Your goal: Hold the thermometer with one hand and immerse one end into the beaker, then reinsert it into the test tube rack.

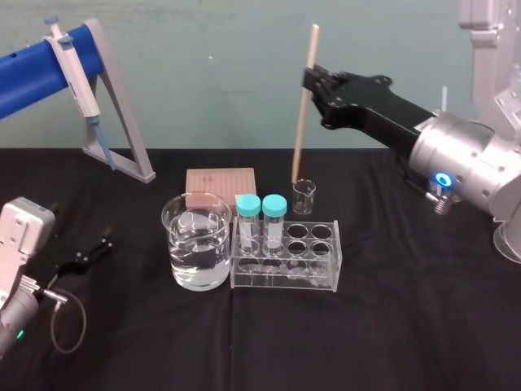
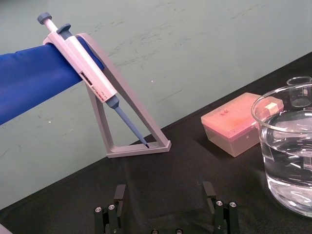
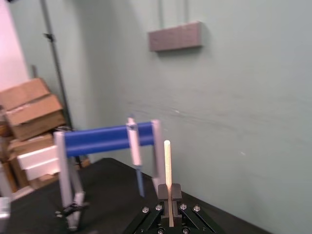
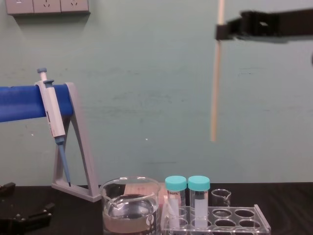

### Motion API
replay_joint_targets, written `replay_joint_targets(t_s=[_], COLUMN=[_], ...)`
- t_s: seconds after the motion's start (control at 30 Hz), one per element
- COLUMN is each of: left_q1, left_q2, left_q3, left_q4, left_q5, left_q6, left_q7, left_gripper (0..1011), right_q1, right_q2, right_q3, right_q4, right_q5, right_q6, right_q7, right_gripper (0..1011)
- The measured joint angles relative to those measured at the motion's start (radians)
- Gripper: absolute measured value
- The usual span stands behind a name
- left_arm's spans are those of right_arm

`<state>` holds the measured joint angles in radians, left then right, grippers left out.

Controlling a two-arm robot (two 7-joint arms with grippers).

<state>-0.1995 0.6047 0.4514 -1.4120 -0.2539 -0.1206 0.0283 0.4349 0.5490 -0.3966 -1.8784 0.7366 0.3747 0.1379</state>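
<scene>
My right gripper is shut on the thermometer, a thin cream rod held upright high above the table. In the chest view the thermometer hangs in the air well above the test tube rack, gripped near its top by the right gripper. The right wrist view shows the rod pinched between the fingers of the right gripper. The beaker, partly filled with clear liquid, stands just left of the clear rack. My left gripper rests open at the table's left, holding nothing.
Two teal-capped tubes stand in the rack's left holes. A tiny glass beaker and a pink box sit behind the rack. A grey A-frame stand with a blue bar holds a pipette at the back left.
</scene>
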Motion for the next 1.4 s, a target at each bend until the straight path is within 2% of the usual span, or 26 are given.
replay_joint_targets(t_s=[0.1,0.2,0.33,0.47,0.7,0.87,1.03,1.07,1.4], left_q1=[0.0,0.0,0.0,0.0,0.0,0.0,0.0,0.0,0.0], left_q2=[0.0,0.0,0.0,0.0,0.0,0.0,0.0,0.0,0.0], left_q3=[0.0,0.0,0.0,0.0,0.0,0.0,0.0,0.0,0.0], left_q4=[0.0,0.0,0.0,0.0,0.0,0.0,0.0,0.0,0.0], left_q5=[0.0,0.0,0.0,0.0,0.0,0.0,0.0,0.0,0.0], left_q6=[0.0,0.0,0.0,0.0,0.0,0.0,0.0,0.0,0.0], left_q7=[0.0,0.0,0.0,0.0,0.0,0.0,0.0,0.0,0.0], left_gripper=[1004,1004,1004,1004,1004,1004,1003,1004,1004], right_q1=[0.019,0.058,0.085,0.118,0.141,0.142,0.129,0.12,0.093], right_q2=[-0.017,-0.062,-0.101,-0.159,-0.221,-0.251,-0.277,-0.29,-0.319], right_q3=[-0.018,-0.061,-0.096,-0.148,-0.195,-0.212,-0.217,-0.218,-0.218], right_q4=[0.004,0.039,0.072,0.14,0.237,0.295,0.352,0.375,0.431], right_q5=[-0.008,-0.032,-0.059,-0.105,-0.153,-0.175,-0.187,-0.193,-0.23], right_q6=[-0.002,-0.006,-0.014,-0.023,-0.033,-0.048,-0.089,-0.115,-0.162], right_q7=[0.018,0.036,0.043,0.052,0.062,0.068,0.088,0.096,0.101], right_gripper=[43,43,43,43,43,43,43,43,43])
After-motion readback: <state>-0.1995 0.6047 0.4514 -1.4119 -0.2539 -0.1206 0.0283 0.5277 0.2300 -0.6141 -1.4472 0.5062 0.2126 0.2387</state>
